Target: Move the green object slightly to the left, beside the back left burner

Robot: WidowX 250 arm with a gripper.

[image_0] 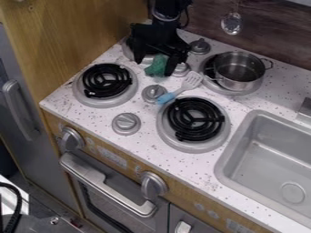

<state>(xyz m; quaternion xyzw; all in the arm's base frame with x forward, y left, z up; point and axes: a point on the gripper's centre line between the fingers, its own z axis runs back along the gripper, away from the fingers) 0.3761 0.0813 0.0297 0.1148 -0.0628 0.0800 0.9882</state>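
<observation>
Green item [157,65] between fingers [173,66], long axis pointing frontward.

At the top centre, a green item [155,68] is seen between the parted fingers of the black gripper [155,66]. A blue-handled spatula [182,90] is noted nearby. A metal pot [235,83] is set on the far-right burner [248,90]; a sink [228,159] is fitted at right.

Legible text: none; labels or numbers: none; signs: none
</observation>
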